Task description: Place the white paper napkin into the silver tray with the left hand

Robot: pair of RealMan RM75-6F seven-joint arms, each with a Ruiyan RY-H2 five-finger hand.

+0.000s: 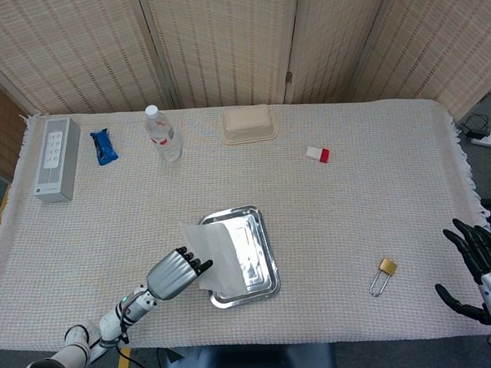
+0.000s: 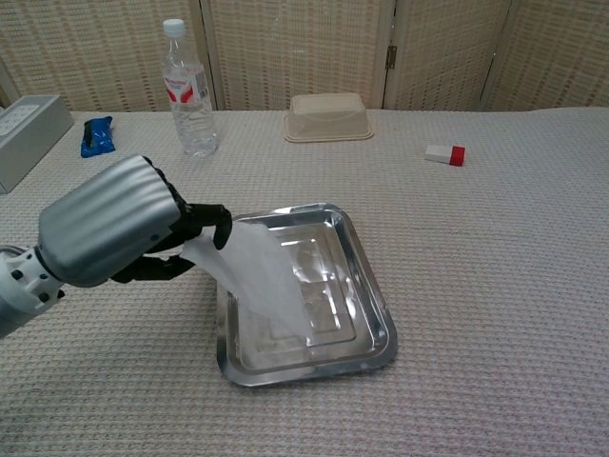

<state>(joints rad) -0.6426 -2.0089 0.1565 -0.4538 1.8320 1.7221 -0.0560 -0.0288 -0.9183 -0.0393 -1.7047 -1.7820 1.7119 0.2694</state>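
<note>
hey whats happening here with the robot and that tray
The robot's left hand is holding a white paper napkin and has it over the silver tray. The napkin's free end droops into the tray while the fingers pinch its other edge, so it is not yet let go. The right hand sits open at the table's far right edge, holding nothing, near a small padlock.

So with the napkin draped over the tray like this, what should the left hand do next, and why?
Probably lower a little and let go: the left hand holds the napkin by one edge, and its free end already lies inside the silver tray.
</note>
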